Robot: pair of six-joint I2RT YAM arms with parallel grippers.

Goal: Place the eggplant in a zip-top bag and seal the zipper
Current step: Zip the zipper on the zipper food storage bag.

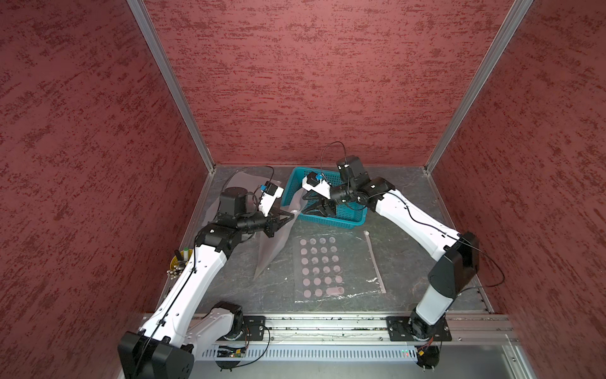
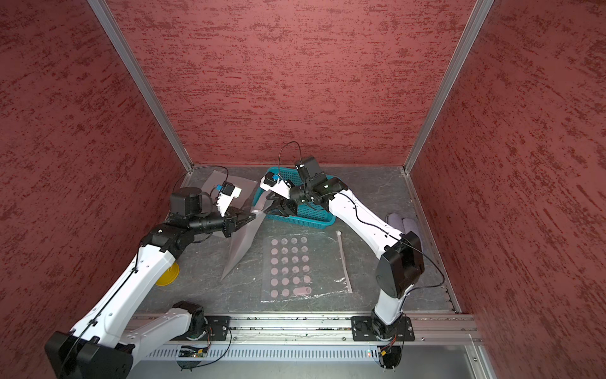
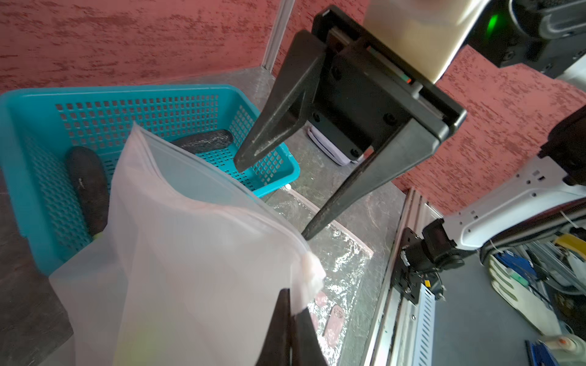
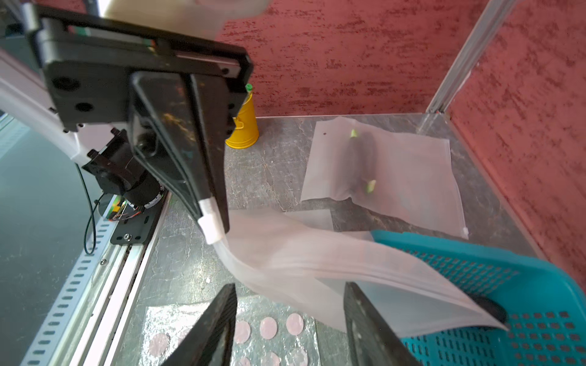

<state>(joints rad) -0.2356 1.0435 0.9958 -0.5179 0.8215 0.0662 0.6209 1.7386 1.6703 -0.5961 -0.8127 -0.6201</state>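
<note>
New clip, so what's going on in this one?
The left gripper is shut on the slider corner of a frosted zip-top bag, holding it up beside the teal basket. The right gripper hangs open at the bag's mouth, fingers gripping nothing. Two eggplants lie in the basket, and the held bag looks empty and unsealed.
</note>
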